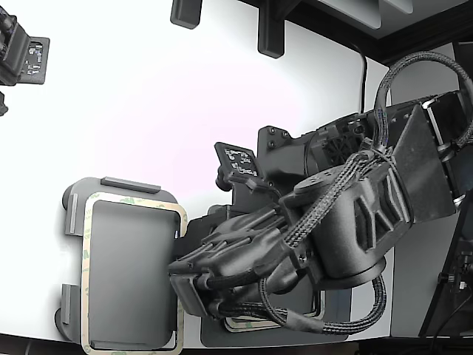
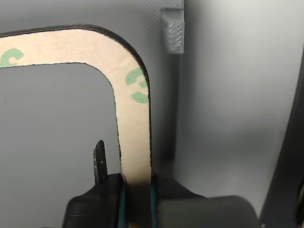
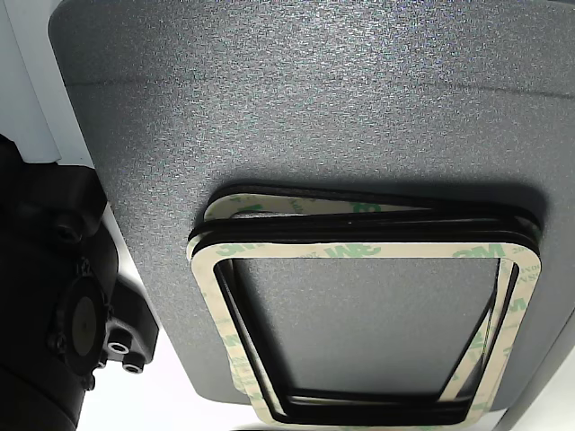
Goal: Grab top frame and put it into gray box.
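Observation:
The top frame (image 1: 133, 200) is beige with green blotches and lies flat over the gray box (image 1: 126, 274) at the exterior view's lower left, nearly matching its outline. I cannot tell whether it rests on the box. My gripper (image 1: 179, 255) is shut on the frame's side nearest the arm. In the wrist view the frame (image 2: 135, 128) runs between my two pads, and my gripper (image 2: 137, 185) clamps it. The box floor (image 2: 57, 142) shows through the open centre, and a raised edge tab (image 2: 173, 31) stands beyond the frame's corner.
A darker gray mat (image 1: 332, 319) lies under the arm and holds a stack of black-edged frames (image 3: 359, 247) on its surface (image 3: 314, 117). Black fixtures (image 1: 270, 29) stand at the white table's (image 1: 185, 96) far edge. Another black device (image 1: 22, 52) is at the upper left.

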Available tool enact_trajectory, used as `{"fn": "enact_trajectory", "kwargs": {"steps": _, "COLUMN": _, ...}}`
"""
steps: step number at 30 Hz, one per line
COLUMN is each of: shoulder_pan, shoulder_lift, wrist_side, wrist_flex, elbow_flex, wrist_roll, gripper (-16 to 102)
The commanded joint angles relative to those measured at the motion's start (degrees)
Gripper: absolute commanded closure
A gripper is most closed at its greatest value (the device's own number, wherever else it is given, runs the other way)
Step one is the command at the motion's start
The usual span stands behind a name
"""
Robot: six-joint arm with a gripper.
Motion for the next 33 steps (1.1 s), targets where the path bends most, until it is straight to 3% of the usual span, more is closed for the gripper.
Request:
{"fn": "enact_trajectory", "kwargs": {"steps": 1, "shoulder_pan": -1.05, "shoulder_lift": 0.70, "wrist_side": 0.09, "wrist_flex": 0.62, "elbow_flex": -1.05, "wrist_roll": 0.44, "gripper": 99}}
{"fn": "enact_trajectory", "kwargs": {"steps": 33, "shoulder_pan": -2.46, "shoulder_lift": -1.49, "wrist_side": 0.62, "wrist_flex": 0.62, "elbow_flex": -0.88, "wrist_roll": -0.44, "gripper": 99}}
